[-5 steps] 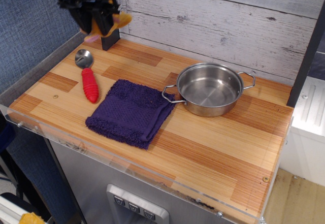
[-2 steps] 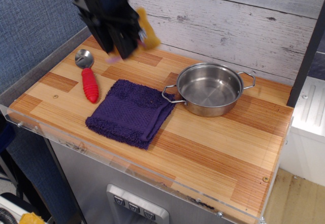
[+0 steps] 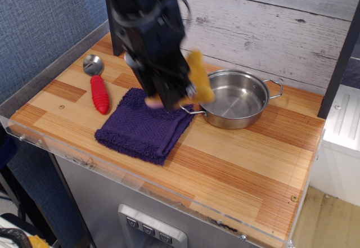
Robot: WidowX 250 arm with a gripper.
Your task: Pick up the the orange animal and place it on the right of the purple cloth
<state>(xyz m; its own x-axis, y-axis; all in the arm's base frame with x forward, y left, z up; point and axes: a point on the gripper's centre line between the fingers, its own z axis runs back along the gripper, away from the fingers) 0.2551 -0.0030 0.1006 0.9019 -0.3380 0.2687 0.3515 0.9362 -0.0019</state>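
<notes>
Since a second ago the arm has swung from the back left corner forward and to the right, carrying the toy with it, and the gripper [image 3: 177, 90] now hangs over the far right part of the purple cloth [image 3: 145, 125]. The jaws are clenched on the orange animal [image 3: 199, 79], which sticks out to the right of them, lifted clear of the bench [image 3: 236, 163]; a pinkish bit shows below, just over the cloth. The motion blurs it, so I cannot make out its face.

The toy's long axis runs tilted, from upper left to lower right. It hangs just beside the near handle of the steel pot [image 3: 233, 99]. The bare wood right of the cloth lies forward and to the right of the jaws, in front of the pot, so I judge the coming move is a short shift that way, then down. The red-handled spoon [image 3: 98, 88] lies well apart to the left.
</notes>
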